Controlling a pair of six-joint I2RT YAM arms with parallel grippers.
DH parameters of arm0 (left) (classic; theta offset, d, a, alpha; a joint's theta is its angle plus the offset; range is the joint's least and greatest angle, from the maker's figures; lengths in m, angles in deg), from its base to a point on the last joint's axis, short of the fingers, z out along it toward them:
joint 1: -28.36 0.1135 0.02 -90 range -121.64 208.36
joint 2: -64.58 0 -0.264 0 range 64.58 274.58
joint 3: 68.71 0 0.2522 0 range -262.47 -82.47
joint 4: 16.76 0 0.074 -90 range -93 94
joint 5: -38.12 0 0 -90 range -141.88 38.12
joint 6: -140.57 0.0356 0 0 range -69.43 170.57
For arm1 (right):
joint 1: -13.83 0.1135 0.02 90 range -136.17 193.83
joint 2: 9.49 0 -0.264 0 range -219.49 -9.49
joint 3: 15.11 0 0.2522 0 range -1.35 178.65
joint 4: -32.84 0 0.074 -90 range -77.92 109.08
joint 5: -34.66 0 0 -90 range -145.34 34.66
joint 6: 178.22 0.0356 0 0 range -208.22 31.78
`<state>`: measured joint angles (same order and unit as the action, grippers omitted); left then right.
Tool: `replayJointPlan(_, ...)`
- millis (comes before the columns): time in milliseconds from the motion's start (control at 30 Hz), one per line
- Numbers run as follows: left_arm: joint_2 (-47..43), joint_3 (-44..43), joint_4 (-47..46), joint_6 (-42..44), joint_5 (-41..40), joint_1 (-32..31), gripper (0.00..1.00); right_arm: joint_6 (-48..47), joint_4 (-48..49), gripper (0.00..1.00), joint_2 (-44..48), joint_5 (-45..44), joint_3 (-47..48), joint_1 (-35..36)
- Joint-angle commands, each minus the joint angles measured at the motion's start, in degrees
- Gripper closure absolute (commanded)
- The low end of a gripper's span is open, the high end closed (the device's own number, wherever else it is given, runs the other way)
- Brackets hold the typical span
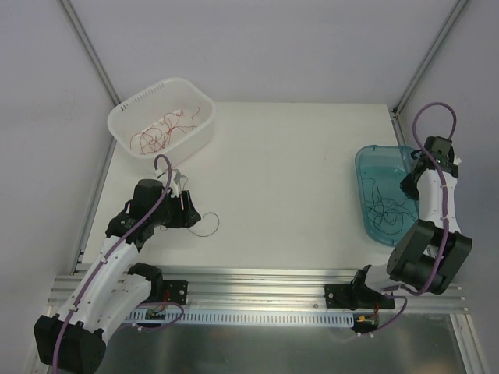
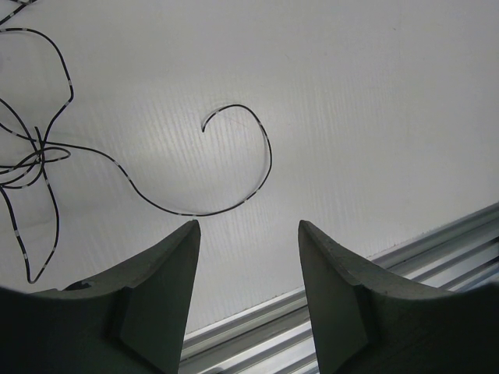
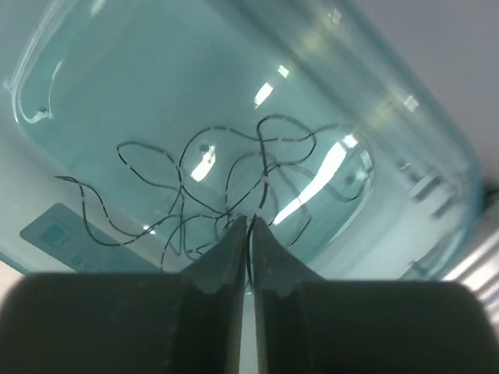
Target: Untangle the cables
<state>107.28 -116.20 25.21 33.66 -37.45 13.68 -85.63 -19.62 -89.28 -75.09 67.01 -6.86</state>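
Cables [image 3: 261,183] in blue tub [image 3: 93,70], one between closed right fingers [image 3: 249,226]

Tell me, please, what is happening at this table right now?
Two robot arms are sorting tangled wires. The right pincer is shut over the translucent teal plastic tub, apparently pinching one of the thin black curly wires lying in it. The left pincer hangs open above a loose black wire tangle on the white table. Thin red wires lie in the white plastic basket.
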Motion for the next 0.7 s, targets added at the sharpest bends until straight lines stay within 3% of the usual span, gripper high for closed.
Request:
replayJointPlan(0, -0.16, -0.98, 0.01, 0.56, 0.59, -0.18, 0.46, 11.54, 2.66, 0.87, 0.16, 15.59, -3.83, -5.05)
replayJointPlan(67, -0.07, -0.81, 0.01, 0.56, 0.68, -0.18, 0.46, 12.0, 2.84, 0.75, 1.3, 15.1, -6.56, -6.21)
replayJointPlan(100, -0.07, -0.89, 0.01, 0.56, 0.77, -0.18, 0.46, 11.91, 2.06, 0.64, 1.82, 13.09, -6.83, -6.12)
replayJointPlan(133, -0.16, -0.89, 0.01, 0.56, 0.77, -0.18, 0.46, 11.91, 1.35, 0.45, 2.35, 12.02, -6.75, -6.29)
replayJointPlan(233, 0.1, -0.98, 0.01, 0.56, 0.51, -0.18, 0.46, 11.65, -1.64, 0.15, 4.64, 9.56, -5.7, -6.29)
replayJointPlan(333, 0.37, -1.07, 0.01, 0.47, 0.5, -0.09, 0.46, 11.56, -3.05, 0.03, 8.76, 10.69, -4.73, -6.12)
replayJointPlan(400, 0.46, -0.89, 0.01, 0.38, 0.33, -0.09, 0.46, 11.21, -3.4, 0.0, 12.53, 13.32, -4.2, -6.03)
replayJointPlan(667, 1.42, -0.89, 0.01, -0.67, -1.95, 0.0, 0.45, 4.29, -7.36, 0.01, 21.77, 26.47, -0.16, -1.47)
